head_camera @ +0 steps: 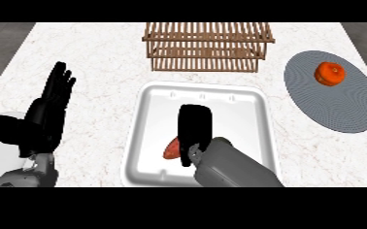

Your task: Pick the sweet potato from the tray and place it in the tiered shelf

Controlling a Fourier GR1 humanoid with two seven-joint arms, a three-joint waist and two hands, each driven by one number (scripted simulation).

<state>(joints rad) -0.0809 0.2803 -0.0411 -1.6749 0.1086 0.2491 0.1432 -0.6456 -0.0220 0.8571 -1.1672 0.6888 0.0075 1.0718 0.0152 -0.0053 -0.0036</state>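
The sweet potato (172, 149) lies in the white tray (237, 102) at its lower left; only its orange-red left end shows. My right hand (195, 128) hovers right over it and covers the rest, fingers bent down and curled round it. I cannot tell whether the palm touches it. The wooden tiered shelf (208, 46) stands at the back of the counter, beyond the tray. My left hand (52, 102) rests open at the left edge, fingers up, away from the tray.
A grey round plate (323, 106) sits at the right with an orange fruit (330, 73) on it. Marbled counter shows between the tray and the shelf, and on the left.
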